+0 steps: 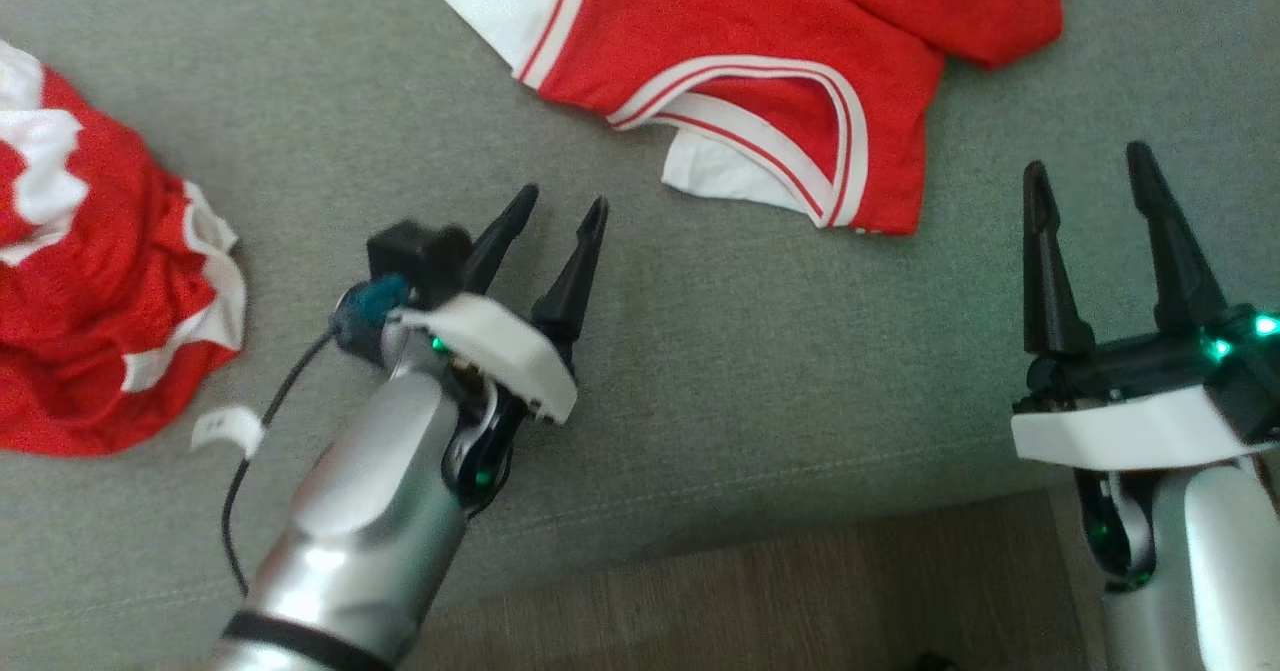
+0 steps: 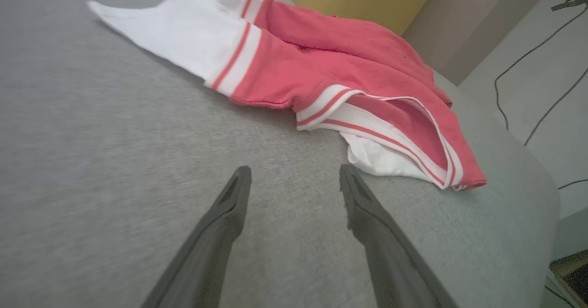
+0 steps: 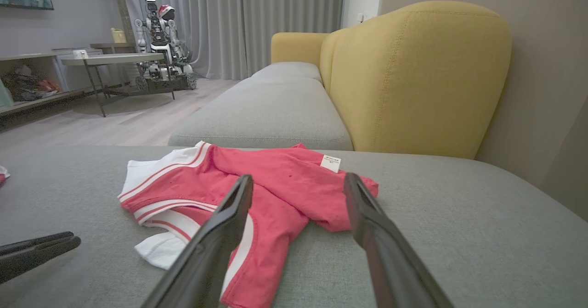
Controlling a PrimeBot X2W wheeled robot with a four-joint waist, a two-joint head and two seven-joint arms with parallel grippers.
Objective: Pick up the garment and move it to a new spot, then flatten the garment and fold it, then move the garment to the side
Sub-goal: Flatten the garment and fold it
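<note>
A red garment [image 1: 760, 61] with white sleeves and striped trim lies loosely spread on the grey cushion [image 1: 700, 351], at the top of the head view. My left gripper [image 1: 564, 198] hovers open and empty over bare cushion, short of the garment's near hem. My right gripper [image 1: 1088, 158] also stands open and empty, just right of the garment's lower corner. In the left wrist view the garment [image 2: 321, 78] lies beyond and to the right of the open left gripper [image 2: 295, 169]. The right wrist view has the garment [image 3: 275, 179] directly behind the open right gripper [image 3: 298, 177].
A second red-and-white garment [image 1: 90, 281] lies crumpled at the cushion's left edge. The cushion's front edge drops to wooden floor [image 1: 750, 591]. A yellow sofa back [image 3: 413, 69] rises behind the garment. A table [image 3: 115, 60] stands far off in the room.
</note>
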